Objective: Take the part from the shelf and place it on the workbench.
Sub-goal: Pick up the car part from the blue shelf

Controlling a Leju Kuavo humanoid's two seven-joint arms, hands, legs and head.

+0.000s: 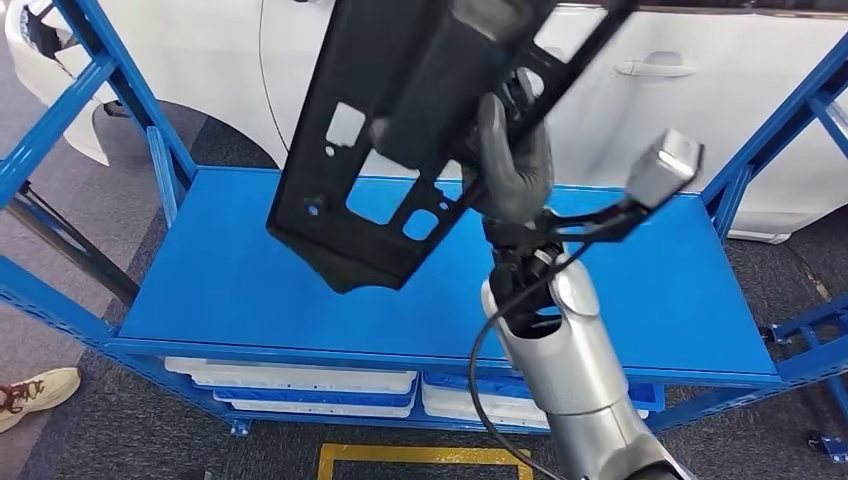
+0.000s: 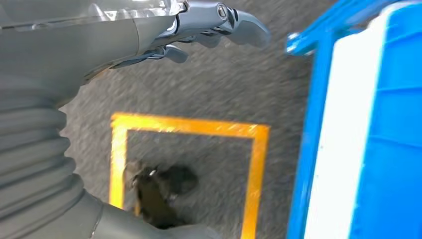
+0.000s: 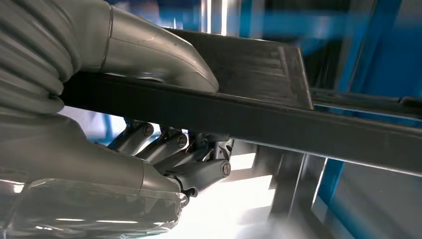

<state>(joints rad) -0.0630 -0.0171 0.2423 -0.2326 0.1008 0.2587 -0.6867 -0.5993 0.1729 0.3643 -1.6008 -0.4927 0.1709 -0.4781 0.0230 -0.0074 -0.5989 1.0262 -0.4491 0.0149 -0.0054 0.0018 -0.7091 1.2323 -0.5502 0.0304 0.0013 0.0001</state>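
Holding: the right hand [image 1: 515, 160] gripped the flat black plastic part with cut-out windows [image 1: 400, 150], raised in the air above the blue metal shelf [image 1: 640, 290].
Right fingers: seen from the right wrist, the thick grey thumb [image 3: 159, 55] pressed on one face of the part [image 3: 278, 119] while the darker fingers [image 3: 199, 172] curled under the other, clenched on it.
Part position: it hung tilted, its lower rounded end just above the shelf board and apart from it, its upper end running out of the head view's top edge.
Right arm: the silver arm [image 1: 560, 350] rose from below at the middle right, a black cable looping beside it.
Left hand: the left hand [image 2: 199, 25] hung over the dark grey carpeted floor [image 2: 209, 84], its fingers [image 2: 244, 27] loosely spread and holding nothing.
Floor mark: a yellow taped rectangle [image 2: 189, 127] lay on the floor beside the shelf's blue frame [image 2: 308, 124].
Lower shelf: white and blue flat trays [image 1: 300, 385] were stacked under the top board.
Background: a white car [image 1: 700, 100] stood right behind the shelf, its door handle showing.
Bystander: a light-coloured shoe [image 1: 35, 392] of a person stood on the floor at the left of the shelf.
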